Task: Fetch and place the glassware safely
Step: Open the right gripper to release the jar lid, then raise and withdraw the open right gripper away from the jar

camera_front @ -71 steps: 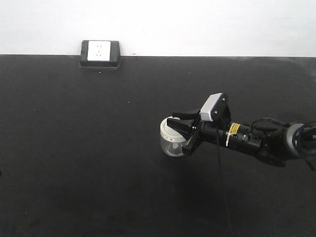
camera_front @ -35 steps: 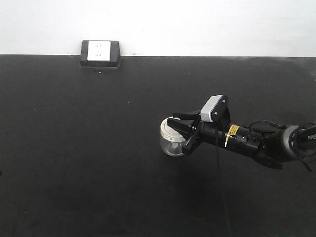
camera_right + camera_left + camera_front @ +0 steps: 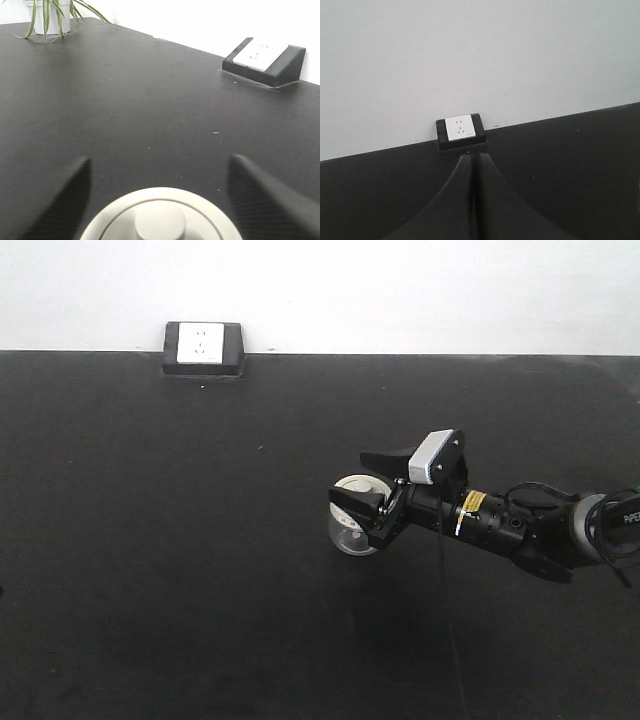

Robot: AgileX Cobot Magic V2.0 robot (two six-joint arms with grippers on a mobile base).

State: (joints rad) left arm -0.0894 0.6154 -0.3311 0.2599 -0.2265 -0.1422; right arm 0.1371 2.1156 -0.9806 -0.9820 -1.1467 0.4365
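Note:
The glassware, a squat clear jar with a cream-white knobbed lid, stands on the black table right of centre. My right gripper reaches in from the right with its jaws spread wide on either side of the jar, not touching it. In the right wrist view the lid fills the bottom middle, and the right gripper shows a dark finger well off to each side. My left gripper is shut, its fingers pressed together with nothing between them. It is out of the front view.
A black block with a white power socket sits at the table's back edge against the white wall, also in the left wrist view. A potted plant stands at the far left corner in the right wrist view.
The right gripper's jaws were closed against the jar and have now opened wide, letting it go. The jar stays standing in nearly the same spot.

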